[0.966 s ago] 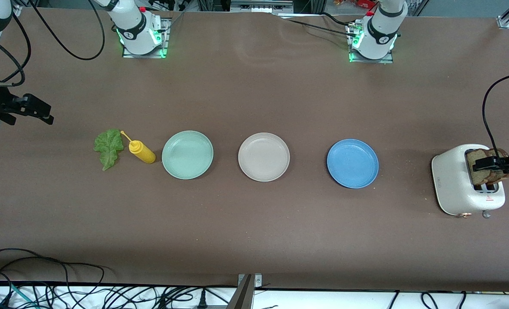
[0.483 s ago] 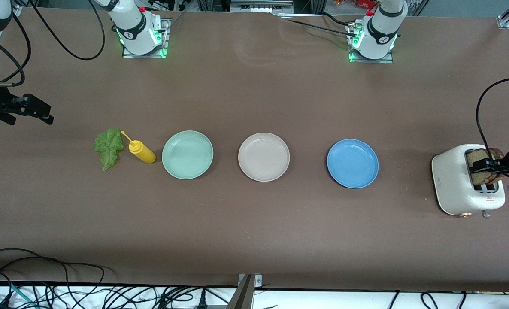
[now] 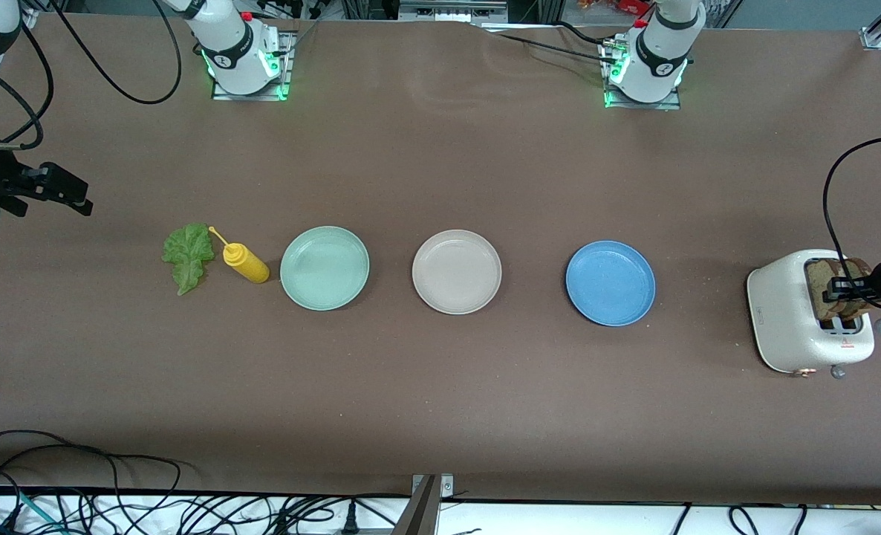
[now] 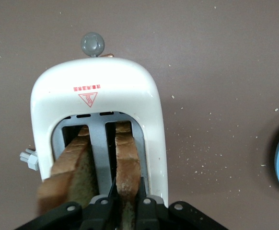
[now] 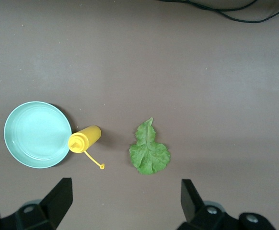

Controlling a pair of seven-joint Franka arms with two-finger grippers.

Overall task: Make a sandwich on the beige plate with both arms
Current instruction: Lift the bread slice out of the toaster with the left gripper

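looking across the brown counter (image 3: 440, 386), we see the white toaster (image 3: 786, 312) at the left arm's end with two bread slices in its slots. our left hand (image 4: 128, 203) is clamped on one bread slice (image 4: 128, 165); the second slice (image 4: 75, 167) stands beside it. the beige plate (image 3: 457, 271) sits bare between the mint-green plate (image 3: 324, 267) and the blue plate (image 3: 610, 282). our right hand (image 5: 125, 199) waits, fingers apart, over the lettuce leaf (image 5: 149, 153) and the yellow bottle (image 5: 84, 139).
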